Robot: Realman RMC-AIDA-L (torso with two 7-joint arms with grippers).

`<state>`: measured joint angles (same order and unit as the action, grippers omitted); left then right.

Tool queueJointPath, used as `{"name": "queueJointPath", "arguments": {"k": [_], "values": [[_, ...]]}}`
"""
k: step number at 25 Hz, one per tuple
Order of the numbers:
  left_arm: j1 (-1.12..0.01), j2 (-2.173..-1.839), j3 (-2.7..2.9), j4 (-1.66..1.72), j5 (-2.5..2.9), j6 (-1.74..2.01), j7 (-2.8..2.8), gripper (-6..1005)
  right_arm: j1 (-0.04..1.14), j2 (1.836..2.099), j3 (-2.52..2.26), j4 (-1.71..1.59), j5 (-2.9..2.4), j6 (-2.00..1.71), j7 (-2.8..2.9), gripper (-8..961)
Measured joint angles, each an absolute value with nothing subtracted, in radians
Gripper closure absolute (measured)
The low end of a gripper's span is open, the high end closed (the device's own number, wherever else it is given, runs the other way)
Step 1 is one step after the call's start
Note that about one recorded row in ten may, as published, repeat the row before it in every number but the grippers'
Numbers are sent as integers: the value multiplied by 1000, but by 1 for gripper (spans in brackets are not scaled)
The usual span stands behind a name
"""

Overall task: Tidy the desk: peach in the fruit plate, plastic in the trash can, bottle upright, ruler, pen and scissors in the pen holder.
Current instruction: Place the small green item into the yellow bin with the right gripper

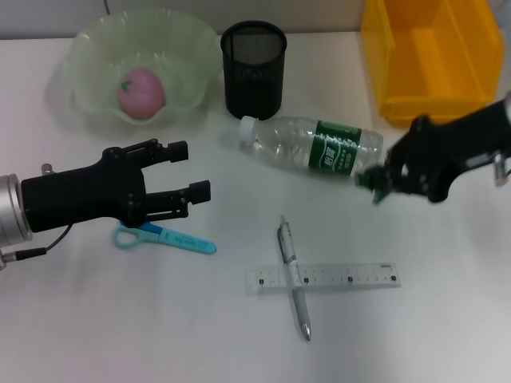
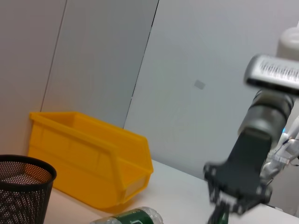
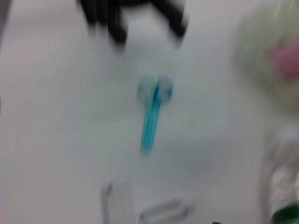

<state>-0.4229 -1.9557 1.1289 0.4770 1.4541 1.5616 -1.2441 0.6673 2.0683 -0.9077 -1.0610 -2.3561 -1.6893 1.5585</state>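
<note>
Matt white tabletop [image 1: 96, 335]. Clear glossy plastic bottle [image 1: 311, 148], green label. Black wire-mesh pen holder [image 1: 254, 68] at 12 o'clock. Translucent pale-green plastic fruit plate [image 1: 192, 56], glossy. Clear plastic ruler [image 1: 351, 276]; shiny metallic pen [image 1: 294, 279]. Smooth yellow plastic bin [image 1: 435, 56]. Matt black left claw [image 1: 188, 171].

Bright, even light with soft shadows; the right wrist view is heavily motion-blurred.

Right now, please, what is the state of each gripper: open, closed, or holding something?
Left gripper: open, holding nothing, above the scissors.
Right gripper: at the base of the lying bottle; closed.
</note>
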Motion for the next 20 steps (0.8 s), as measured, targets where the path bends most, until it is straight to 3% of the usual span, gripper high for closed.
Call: {"name": "queueJointPath", "arguments": {"k": [6,14,20], "values": [[-429,-1956,1129,477,1454,1560,-1244,184,580,2046,-713,-919,-2064,-1700,1369,945],[-434,-1962,1120,477,1454,1560,-1237,188,553,2043,-637,-595,-1853,-1638,1098,935],[-438,-1963,1120,477,1454,1560,-1234,190,528,2070,-555,-519,-1702,-1565,970,927]]}}
